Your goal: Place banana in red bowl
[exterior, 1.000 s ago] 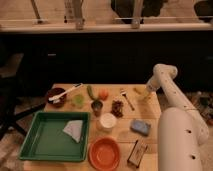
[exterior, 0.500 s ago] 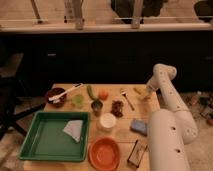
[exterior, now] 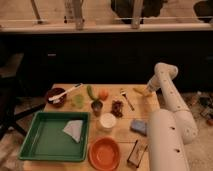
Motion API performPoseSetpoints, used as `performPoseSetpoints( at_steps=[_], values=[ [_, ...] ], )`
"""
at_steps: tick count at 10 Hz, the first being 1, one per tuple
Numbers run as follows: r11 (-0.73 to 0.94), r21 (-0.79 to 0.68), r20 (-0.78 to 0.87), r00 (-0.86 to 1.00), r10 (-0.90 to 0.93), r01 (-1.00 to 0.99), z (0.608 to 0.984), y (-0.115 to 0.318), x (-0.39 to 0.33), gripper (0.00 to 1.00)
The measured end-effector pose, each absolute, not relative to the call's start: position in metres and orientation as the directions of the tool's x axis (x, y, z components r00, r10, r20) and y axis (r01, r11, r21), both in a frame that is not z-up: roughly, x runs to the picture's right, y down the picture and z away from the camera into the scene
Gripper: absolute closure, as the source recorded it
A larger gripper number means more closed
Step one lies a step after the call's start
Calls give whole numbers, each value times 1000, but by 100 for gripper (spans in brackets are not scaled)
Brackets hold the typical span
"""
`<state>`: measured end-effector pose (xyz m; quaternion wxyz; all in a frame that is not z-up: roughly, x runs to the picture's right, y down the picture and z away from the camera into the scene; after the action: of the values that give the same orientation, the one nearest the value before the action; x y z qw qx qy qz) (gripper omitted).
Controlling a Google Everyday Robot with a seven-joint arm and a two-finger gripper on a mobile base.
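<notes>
The red bowl (exterior: 104, 152) is sitting empty at the near edge of the worktop (exterior: 141, 109), just beside the green tray (exterior: 35, 150), which is holding a crumpled pale cloth (exterior: 73, 130). A white utensil (exterior: 67, 92) is lying across the dark maroon bowl (exterior: 54, 97). The banana (exterior: 139, 91), small, slim and yellow, is lying at the far right, well apart from the red bowl. The gripper (exterior: 148, 90) is down at the banana's right end; whether it is gripping anything I cannot tell.

This looks like a robot test space in a lab or office: 1 wooden table (exterior: 142, 106) laid with a red bowl (exterior: 104, 153), a green tray (exterior: 31, 150) and food, backed by a dark low wall (exterior: 100, 55) with railing posts (exterior: 77, 11). The gripper (exterior: 148, 91) sits at the table's far right edge.
</notes>
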<state>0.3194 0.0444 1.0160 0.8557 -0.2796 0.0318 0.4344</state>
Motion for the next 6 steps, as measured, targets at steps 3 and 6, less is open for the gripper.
performPoseSetpoints(
  at_steps=[3,6],
  values=[
    [462,-457,-300,621,724,-760,1013,46,319,100],
    [476,-462,-284,633,720,-748,1010,46,314,100]
  ],
)
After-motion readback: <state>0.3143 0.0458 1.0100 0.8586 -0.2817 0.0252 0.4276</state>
